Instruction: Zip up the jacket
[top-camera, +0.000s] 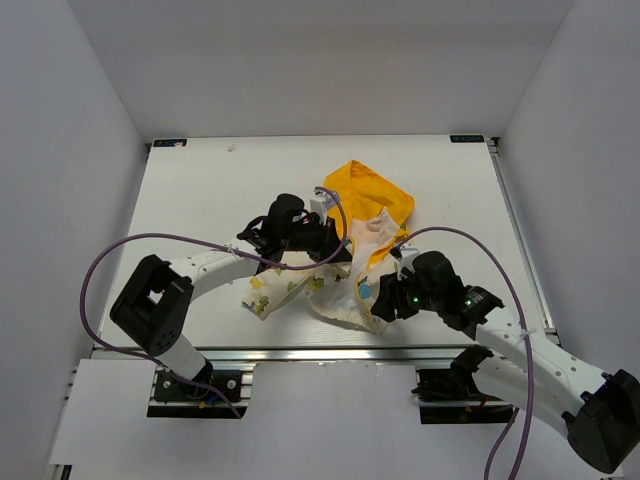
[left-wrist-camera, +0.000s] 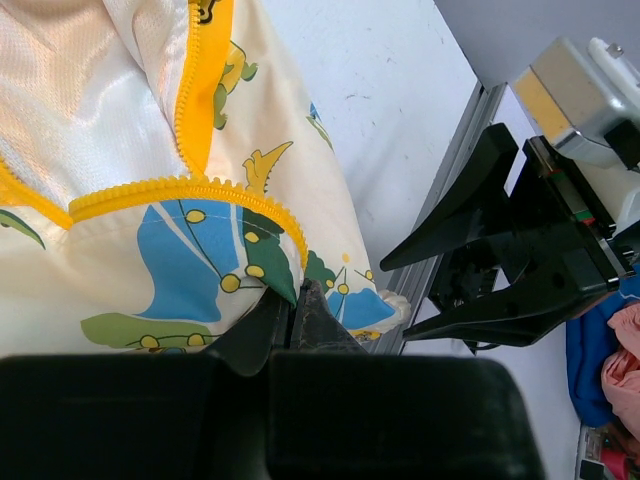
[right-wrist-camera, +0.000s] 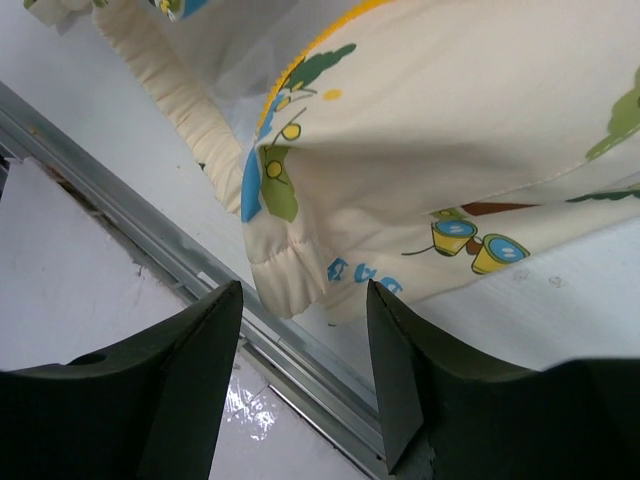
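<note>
We are pinching the jacket (top-camera: 345, 295) with the left tool (left-wrist-camera: 297, 305). Its tips are pressing together on the cream printed fabric, just where the yellow zipper trim (left-wrist-camera: 190, 185) is curving down to them. The jacket is lying crumpled near the middle of the worktop (top-camera: 220, 190), its yellow hood (top-camera: 378, 195) pointing to the far side. We are holding the right tool (right-wrist-camera: 303, 295) with its jaws apart and gripping nothing. A gathered hem corner (right-wrist-camera: 285, 270) is hanging just before the gap, above the worktop's metal edge rail (right-wrist-camera: 150, 235).
</note>
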